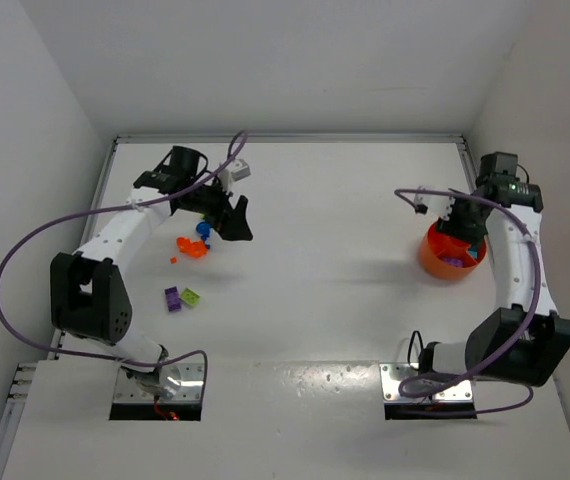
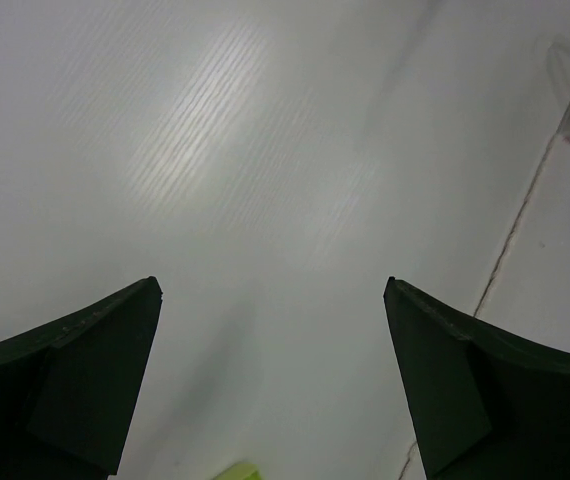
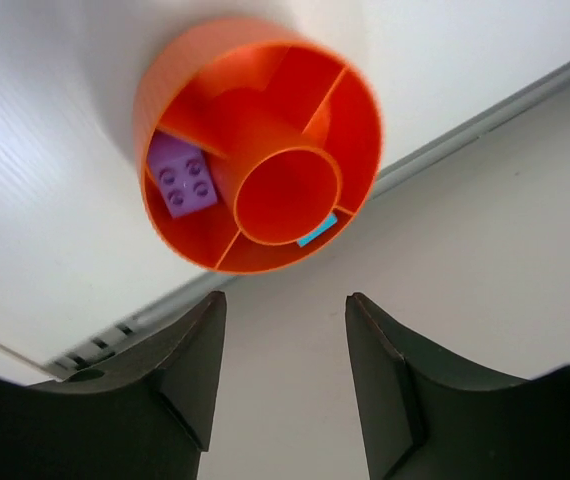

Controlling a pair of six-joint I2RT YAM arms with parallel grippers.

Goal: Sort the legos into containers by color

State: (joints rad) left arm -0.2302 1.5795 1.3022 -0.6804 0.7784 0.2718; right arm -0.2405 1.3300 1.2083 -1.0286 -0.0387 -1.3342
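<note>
Loose legos lie on the white table at the left: an orange one (image 1: pixel 190 247), a blue one (image 1: pixel 203 228), a purple one (image 1: pixel 172 298) and a lime green one (image 1: pixel 191 296). My left gripper (image 1: pixel 230 215) hovers just right of the blue and orange ones. In its wrist view it is wide open (image 2: pixel 272 285) and holds nothing, and a lime green brick (image 2: pixel 233 470) peeks in at the bottom edge. The orange container (image 1: pixel 452 255) stands at the right. A purple brick (image 3: pixel 180 175) and a teal brick (image 3: pixel 317 229) lie in separate compartments of the container (image 3: pixel 165 90). My right gripper (image 3: pixel 285 300) is above it, open and empty.
Walls close off the table at the back and both sides, and the container stands close to the right wall (image 1: pixel 545 150). A seam (image 2: pixel 510 240) in the table runs past my left gripper. A tiny orange piece (image 1: pixel 172 260) lies near the orange brick.
</note>
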